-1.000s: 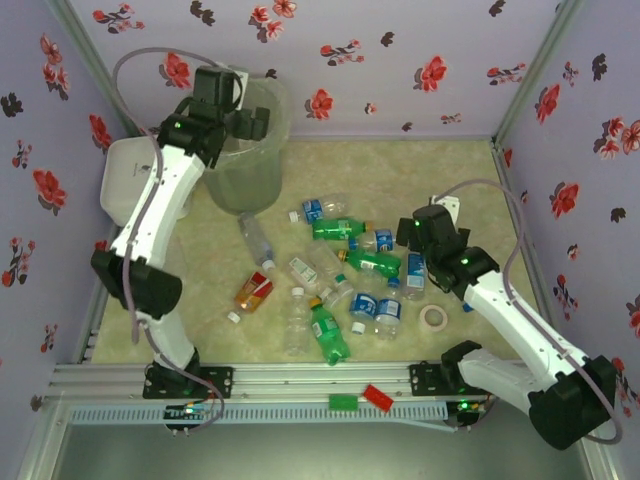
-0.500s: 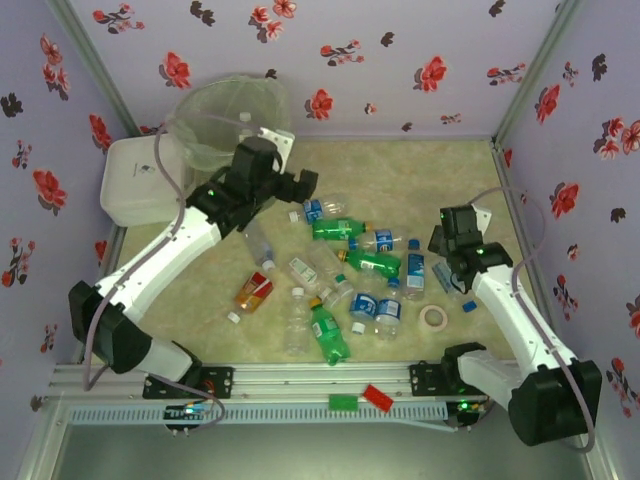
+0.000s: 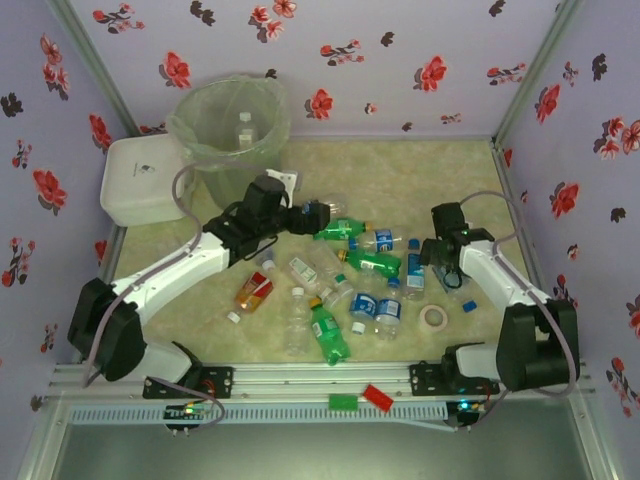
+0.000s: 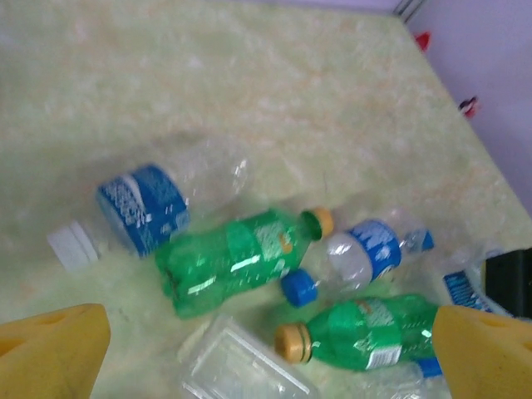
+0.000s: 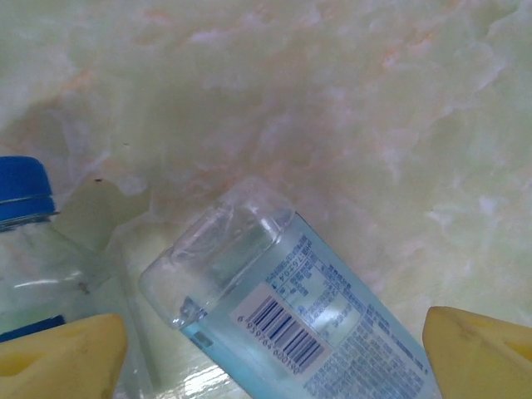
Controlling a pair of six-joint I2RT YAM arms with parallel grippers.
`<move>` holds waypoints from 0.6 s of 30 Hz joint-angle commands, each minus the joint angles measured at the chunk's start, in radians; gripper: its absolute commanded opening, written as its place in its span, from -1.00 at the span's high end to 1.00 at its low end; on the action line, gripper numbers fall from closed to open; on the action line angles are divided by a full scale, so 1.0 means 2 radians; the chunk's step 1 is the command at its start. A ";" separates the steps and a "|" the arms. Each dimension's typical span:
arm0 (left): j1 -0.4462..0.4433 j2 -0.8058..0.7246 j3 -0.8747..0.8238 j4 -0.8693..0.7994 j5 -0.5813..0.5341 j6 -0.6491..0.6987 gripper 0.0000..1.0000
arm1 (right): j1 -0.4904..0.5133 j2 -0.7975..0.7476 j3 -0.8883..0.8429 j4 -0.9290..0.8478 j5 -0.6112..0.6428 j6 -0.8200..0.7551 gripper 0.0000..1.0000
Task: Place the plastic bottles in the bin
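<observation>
From above, the bin (image 3: 262, 150) stands far left on the bench (image 3: 450, 170), its clear liner folded over the rim and one white-capped bottle (image 3: 243, 126) inside. A white box (image 3: 140, 180) sits just beside it. The loose bottles (image 3: 350, 280) lie on their sides mid-bench, near the bin but apart from it: mostly clear with blue labels, three green, one orange-labelled bottle (image 3: 253, 292). The left tool (image 3: 318, 213) hovers at the heap's far-left edge, just beside a green bottle (image 3: 335, 229), jaws apart. The right tool (image 3: 436, 258) is low at the heap's right edge, beside a blue-labelled bottle (image 3: 414, 270); a tape roll (image 3: 434, 317) lies nearer the arm bases. In the left wrist view, the left tool (image 4: 266, 320) stands wide apart and holds nothing, its yellow fingers (image 4: 50, 349) in the lower corners. Ahead lie a clear bottle with a white cap (image 4: 141, 208) and the green bottle (image 4: 241, 258), whose yellow cap is next to a small clear bottle (image 4: 366, 253). A second green bottle (image 4: 366, 332) lies lower right, and a crumpled clear one (image 4: 241, 366) lies between the fingers. In the right wrist view, the right tool (image 5: 270, 320) is also apart, fingers (image 5: 62, 353) in the corners. A clear flat-based bottle with a pale blue barcode label (image 5: 283, 307) lies between them, base pointing away; whether either finger touches it is unclear. A blue-capped bottle (image 5: 25, 216) lies beside the left finger.
</observation>
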 commanded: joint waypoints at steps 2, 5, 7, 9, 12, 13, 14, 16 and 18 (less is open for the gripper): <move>-0.002 0.016 -0.025 0.019 0.013 -0.034 -1.00 | -0.020 0.027 0.014 0.006 -0.019 -0.015 -0.92; -0.002 0.029 -0.017 0.000 0.014 -0.025 -1.00 | -0.034 0.054 0.025 0.011 -0.039 -0.018 -0.93; -0.001 0.041 -0.007 -0.017 0.015 -0.020 -1.00 | -0.041 0.072 0.033 0.008 -0.050 -0.020 -0.93; 0.000 0.050 0.002 -0.031 0.020 -0.018 -1.00 | -0.044 0.085 0.035 0.013 -0.051 -0.020 -0.93; 0.003 0.058 0.008 -0.038 0.030 -0.016 -1.00 | -0.052 0.094 0.035 0.028 -0.057 -0.017 -0.91; 0.004 0.058 0.006 -0.031 0.039 -0.012 -1.00 | -0.055 0.097 0.036 0.032 -0.062 -0.016 -0.90; 0.005 0.057 0.003 -0.024 0.045 -0.010 -1.00 | -0.059 0.100 0.037 0.037 -0.067 -0.016 -0.89; 0.010 0.050 -0.007 -0.007 0.052 -0.012 -0.99 | -0.064 0.108 0.044 0.040 -0.075 -0.017 -0.84; 0.016 0.045 -0.015 0.007 0.061 -0.017 -1.00 | -0.066 0.118 0.049 0.041 -0.078 -0.020 -0.76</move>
